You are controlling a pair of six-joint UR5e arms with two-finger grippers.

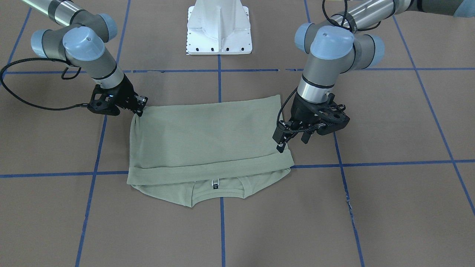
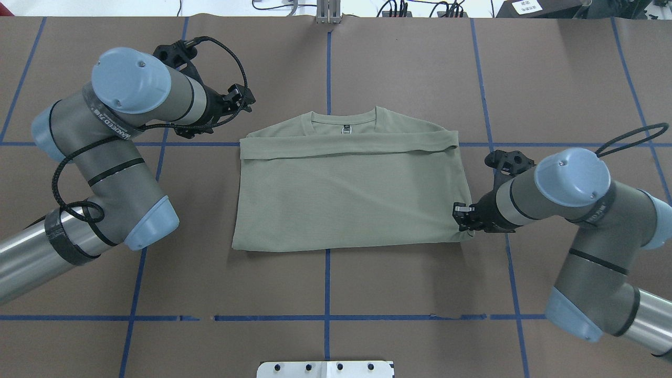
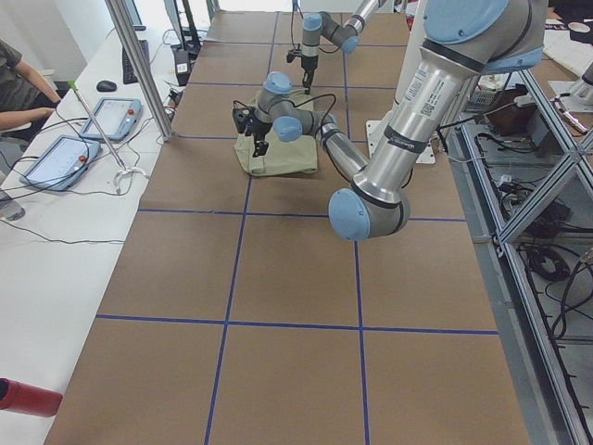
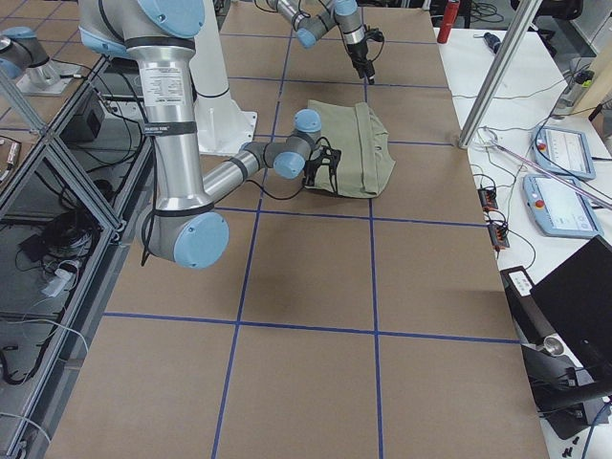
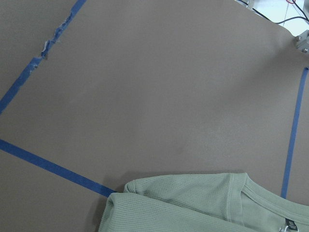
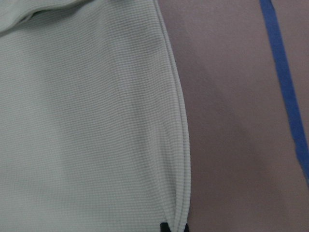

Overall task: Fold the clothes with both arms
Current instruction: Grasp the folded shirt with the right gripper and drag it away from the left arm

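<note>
The sage-green shirt (image 1: 207,137) (image 2: 341,194) lies folded into a flat rectangle. Its collar and dark neck label (image 2: 345,129) are on the side far from the robot. My right gripper (image 1: 141,108) (image 2: 461,216) is low at the shirt's near right corner and shut on the cloth edge. The right wrist view shows that hem (image 6: 178,145) running down to a black fingertip (image 6: 164,227). My left gripper (image 1: 292,142) (image 2: 242,100) hovers open above the shirt's left edge near the collar end, holding nothing. The left wrist view shows only the shirt's collar corner (image 5: 193,203).
The white pedestal base (image 1: 219,29) (image 2: 325,369) stands at the robot's side. Blue tape lines (image 2: 328,283) grid the brown table. A bench with tablets (image 3: 111,116) and a seated person (image 3: 18,83) runs along the far edge, with a laptop (image 4: 574,296) there too.
</note>
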